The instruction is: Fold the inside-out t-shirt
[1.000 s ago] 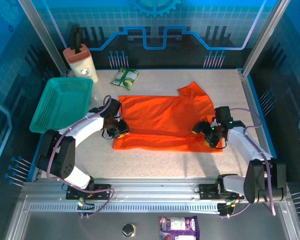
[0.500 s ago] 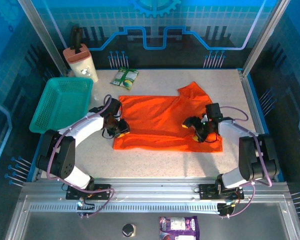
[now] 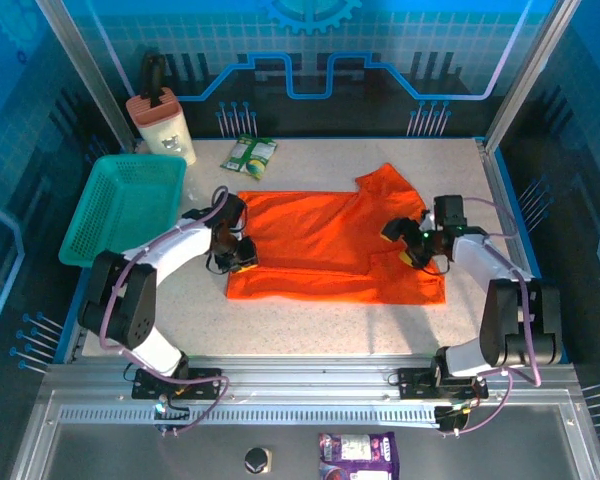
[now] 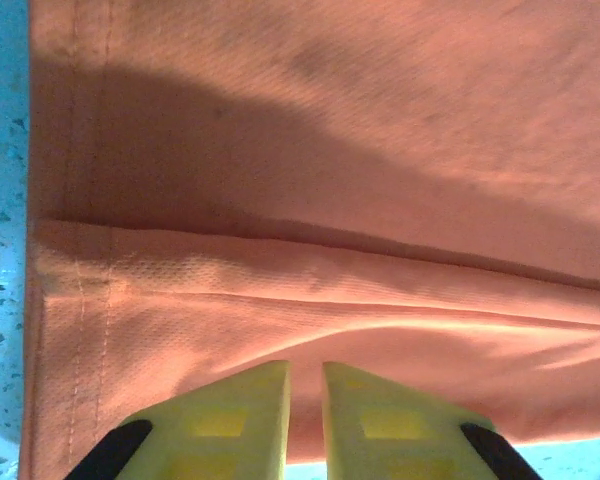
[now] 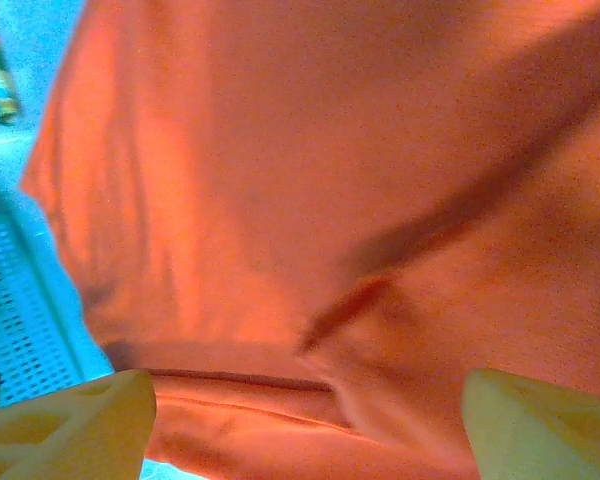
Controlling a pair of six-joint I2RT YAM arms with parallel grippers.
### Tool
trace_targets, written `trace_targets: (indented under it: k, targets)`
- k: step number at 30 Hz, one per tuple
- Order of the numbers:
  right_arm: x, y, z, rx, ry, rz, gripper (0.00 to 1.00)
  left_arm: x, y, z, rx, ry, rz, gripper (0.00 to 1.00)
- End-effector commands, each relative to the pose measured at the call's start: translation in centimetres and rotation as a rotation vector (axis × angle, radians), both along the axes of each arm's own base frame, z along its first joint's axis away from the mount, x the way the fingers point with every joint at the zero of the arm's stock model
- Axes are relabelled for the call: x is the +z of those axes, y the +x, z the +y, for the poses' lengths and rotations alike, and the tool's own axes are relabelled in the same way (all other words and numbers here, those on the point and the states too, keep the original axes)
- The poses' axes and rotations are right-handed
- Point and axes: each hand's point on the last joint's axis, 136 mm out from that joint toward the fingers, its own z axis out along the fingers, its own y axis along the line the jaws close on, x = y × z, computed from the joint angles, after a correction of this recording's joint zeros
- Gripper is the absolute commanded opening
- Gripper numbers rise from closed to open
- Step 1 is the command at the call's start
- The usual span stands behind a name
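Now: orange shirt spread flat, one gripper at each side edge

The inside-out t-shirt lies across the middle of the table. In the top view its long side runs from 9 to 3 o'clock, and one sleeve pokes out toward 1 o'clock. A folded-over band runs along its 6 o'clock edge.

The left gripper sits low at the shirt's 9 o'clock edge. In its wrist view the yellow fingers stand nearly pressed together. Only a thin slit is left between them, and the edge of the band lies beneath the fingertips, not pinched.

The right gripper is over the shirt's 3 o'clock side, just below the sleeve. Its jaws are spread wide, with wrinkled cloth showing between the two fingertips. Whether they touch the cloth I cannot tell.

Bare table lies at 6 o'clock, between the shirt and the arm bases. A narrower strip lies at 3 o'clock, up to the side rail. A teal basket sits at 9 to 10 o'clock, close to the left arm and apart from the shirt. A green packet lies at 11 o'clock, near the far edge of the shirt without touching it. A beige jug stands in the far left corner.
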Motion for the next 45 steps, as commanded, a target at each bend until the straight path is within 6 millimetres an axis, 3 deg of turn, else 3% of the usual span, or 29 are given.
trace_targets:
  k: [1, 6, 13, 19, 24, 29, 34, 39, 45]
  targets:
    - [-1.7, -3.1, -1.8, 0.009, -0.034, 0.08, 0.81, -1.2, -0.7, 0.5, -0.027, 0.049, 0.06, 0.14]
    - [-4.0, -4.2, -4.1, -0.031, -0.056, 0.119, 0.81, -3.3, -1.1, 1.5, -0.031, 0.124, 0.119, 0.11]
    - [-7.2, -6.3, -8.1, -0.164, -0.081, 0.243, 0.81, -4.9, -3.9, 3.2, -0.046, 0.198, 0.206, 0.12]
    - [-6.9, -8.3, -8.5, -0.187, -0.108, 0.293, 0.81, -4.9, -6.6, 4.3, -0.035, 0.222, 0.238, 0.12]
    - [-5.8, -9.5, -8.5, -0.188, -0.135, 0.296, 0.8, -4.4, -7.2, 4.0, -0.011, 0.186, 0.223, 0.14]
    - [-1.6, -7.2, -5.3, -0.107, -0.041, 0.129, 0.78, -1.0, -4.4, 2.9, 0.003, 0.122, 0.079, 0.18]
    - [2.2, -3.9, 1.1, 0.09, 0.106, -0.052, 0.79, 1.1, -2.0, 2.1, -0.008, 0.097, -0.003, 0.18]
    - [2.0, -2.1, 6.0, 0.228, 0.211, -0.083, 0.79, 1.4, -0.6, 1.9, -0.015, 0.091, -0.022, 0.18]
    - [-0.5, -0.7, 8.6, 0.299, 0.27, -0.041, 0.79, 2.6, 0.7, 2.2, -0.001, 0.074, -0.055, 0.18]
